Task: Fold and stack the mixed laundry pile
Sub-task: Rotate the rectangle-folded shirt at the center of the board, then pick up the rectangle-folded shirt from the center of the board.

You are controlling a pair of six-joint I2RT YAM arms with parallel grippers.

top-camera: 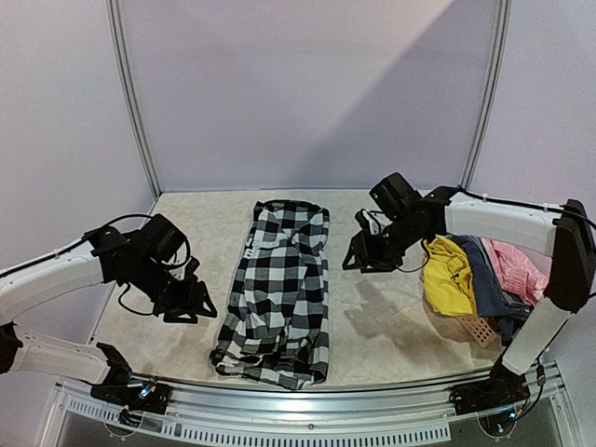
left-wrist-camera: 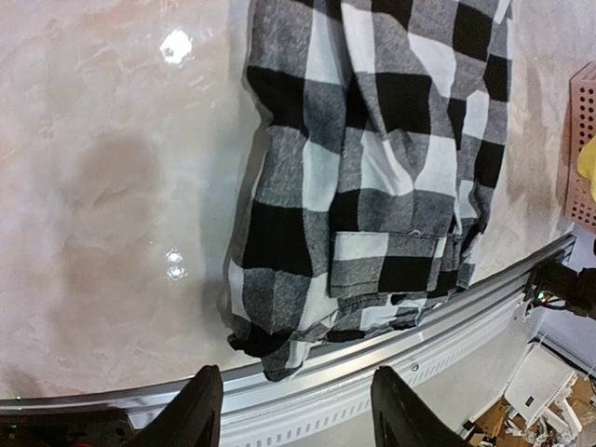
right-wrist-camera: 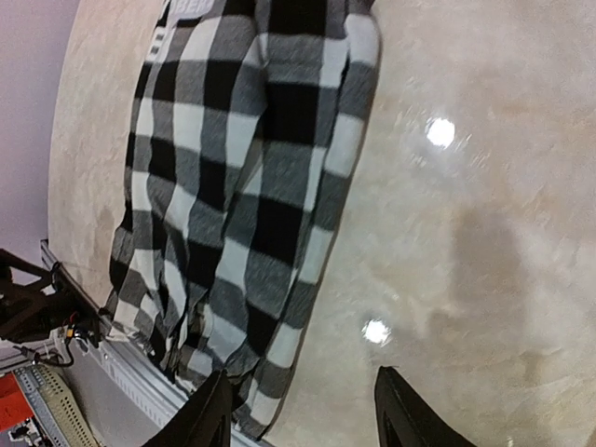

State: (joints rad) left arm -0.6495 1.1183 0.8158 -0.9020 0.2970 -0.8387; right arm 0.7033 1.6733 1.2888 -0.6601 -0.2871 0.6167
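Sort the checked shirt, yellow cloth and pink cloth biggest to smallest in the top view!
Biggest: the checked shirt.
Then the yellow cloth and the pink cloth: bunched and overlapped, too alike to rank.

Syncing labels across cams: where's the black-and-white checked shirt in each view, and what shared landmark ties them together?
Top external: the checked shirt lies mid-table, running from the far side to the near edge.
Left wrist: upper centre-right, hem toward the bottom.
Right wrist: upper left down to lower centre.
Shared landmark: the metal rail at the near edge, right by the shirt's hem.
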